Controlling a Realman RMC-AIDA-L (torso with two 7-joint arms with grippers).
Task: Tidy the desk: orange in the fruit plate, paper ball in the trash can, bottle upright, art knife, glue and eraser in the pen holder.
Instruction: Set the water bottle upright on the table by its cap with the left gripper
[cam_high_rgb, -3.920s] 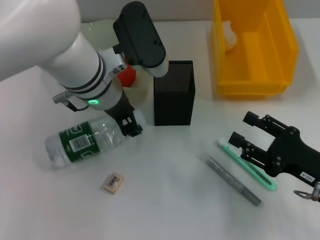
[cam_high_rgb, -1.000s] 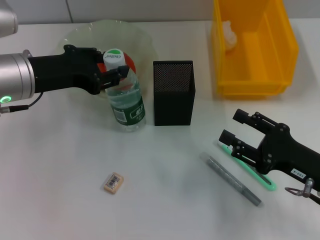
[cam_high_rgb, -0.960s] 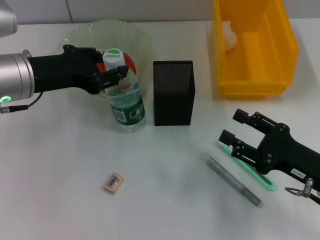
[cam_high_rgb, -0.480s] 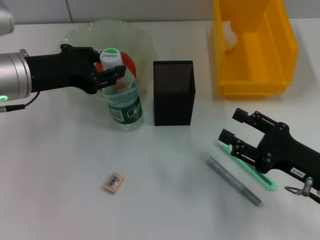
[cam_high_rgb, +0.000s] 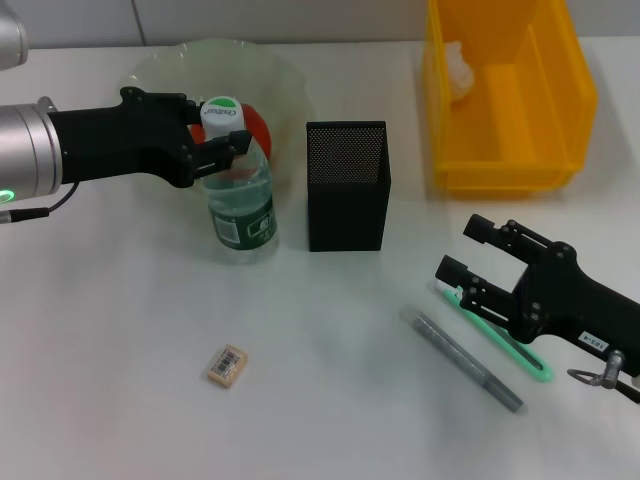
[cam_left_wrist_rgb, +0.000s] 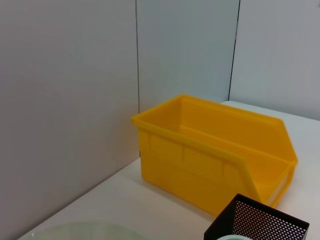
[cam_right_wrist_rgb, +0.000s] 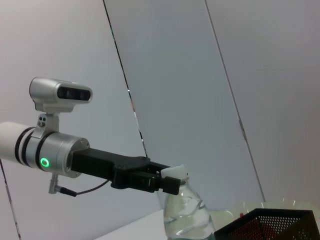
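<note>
The bottle (cam_high_rgb: 238, 190) now stands upright left of the pen holder (cam_high_rgb: 347, 186), left claw (cam_high_rgb: 212, 141) clamped on its neck; right claw (cam_high_rgb: 467, 259) apart near the art knife (cam_high_rgb: 495, 331).

Clear bottle (cam_high_rgb: 240, 205) with green label and white cap, orange (cam_high_rgb: 253, 124) showed red-orange in a pale translucent green plate (cam_high_rgb: 165, 70), black mesh pen holder (cam_high_rgb: 347, 186), bright yellow bin (cam_high_rgb: 508, 95), mint-green knife (cam_high_rgb: 497, 336), grey glue stick (cam_high_rgb: 467, 361), tan eraser (cam_high_rgb: 228, 365), black grippers (cam_high_rgb: 222, 141).
</note>
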